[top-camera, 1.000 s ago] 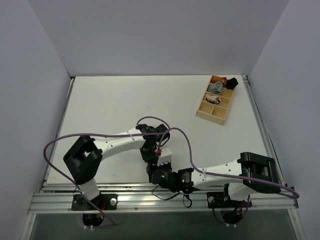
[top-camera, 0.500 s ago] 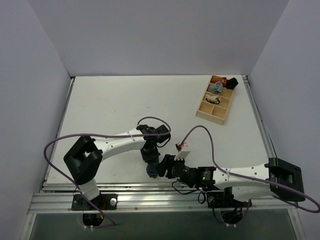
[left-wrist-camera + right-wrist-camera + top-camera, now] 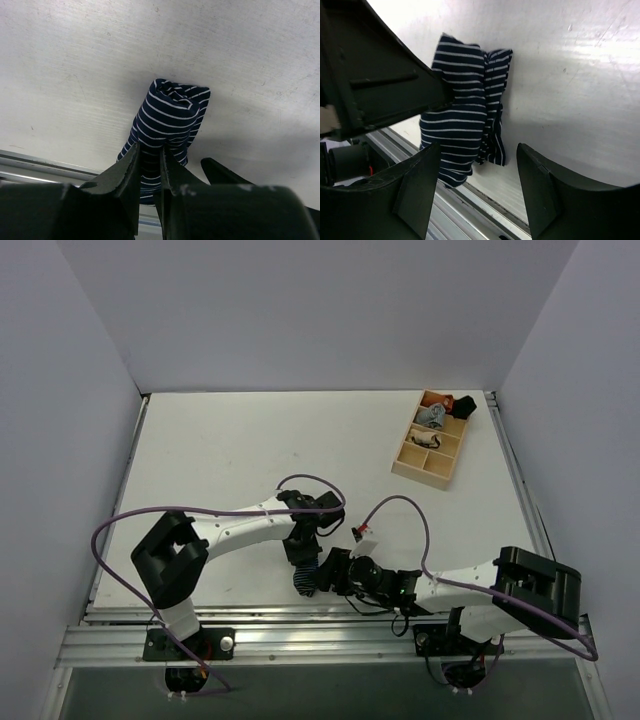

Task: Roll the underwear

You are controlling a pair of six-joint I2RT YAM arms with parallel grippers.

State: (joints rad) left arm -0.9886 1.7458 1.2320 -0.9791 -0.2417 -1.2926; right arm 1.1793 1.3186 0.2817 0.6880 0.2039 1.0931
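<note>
The left gripper (image 3: 150,150) is clamping the soft, light underwear (image 3: 170,120) roll at the table's (image 3: 220,440) 6 o'clock, the right gripper (image 3: 477,150) standing fingers-apart; probably needing a cross-layer pinch.

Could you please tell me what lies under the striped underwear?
The underwear rests on the white table; nothing else shows beneath it. The left gripper pinches its middle, so the cloth and table below the fingers are hidden.
</note>
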